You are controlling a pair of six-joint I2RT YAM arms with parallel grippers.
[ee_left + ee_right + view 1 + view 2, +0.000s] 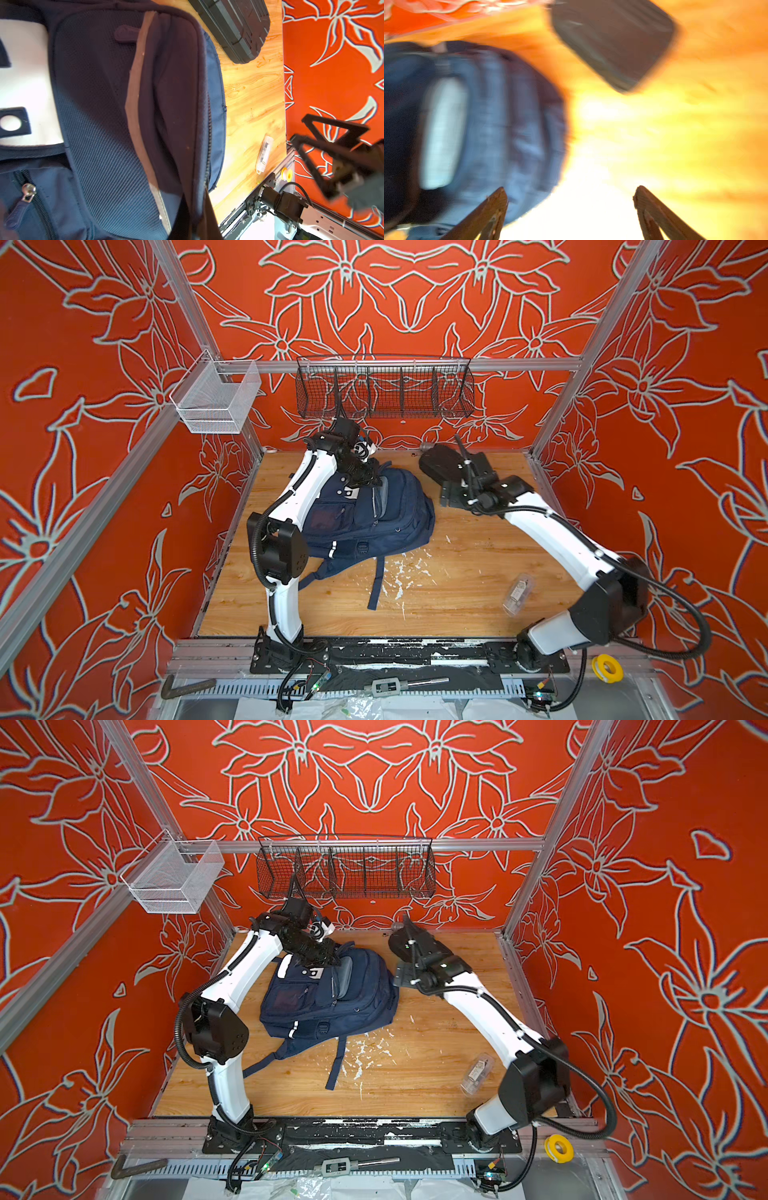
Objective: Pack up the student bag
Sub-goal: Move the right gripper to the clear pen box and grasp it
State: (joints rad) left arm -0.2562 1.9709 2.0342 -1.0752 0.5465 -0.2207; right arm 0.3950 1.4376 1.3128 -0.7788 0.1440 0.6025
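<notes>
My left fingers (pixel 368 479) are pinching shut on fabric at the top end of the student bag (pixel 374 526), by the rim of its gaping pocket. My right fingers (pixel 445 493) are standing wide apart and holding nothing, hovering between the bag and the black case (pixel 440 464).

The bag is lying front-up on the desk (pixel 478 572), left of the middle and toward the far edge. Its long axis is running left to right, with the top end pointing right and the straps (pixel 376 589) trailing toward the near edge.

Only the left wrist view is showing the zipper teeth and the white patch (pixel 27 83) up close. It is also catching a clear plastic case (pixel 264 153) by the right edge. Only the top views are showing the straps. The right wrist view is blurring badly, but both fingers are showing apart, the left one over the bag's edge and the right one over bare desk.
</notes>
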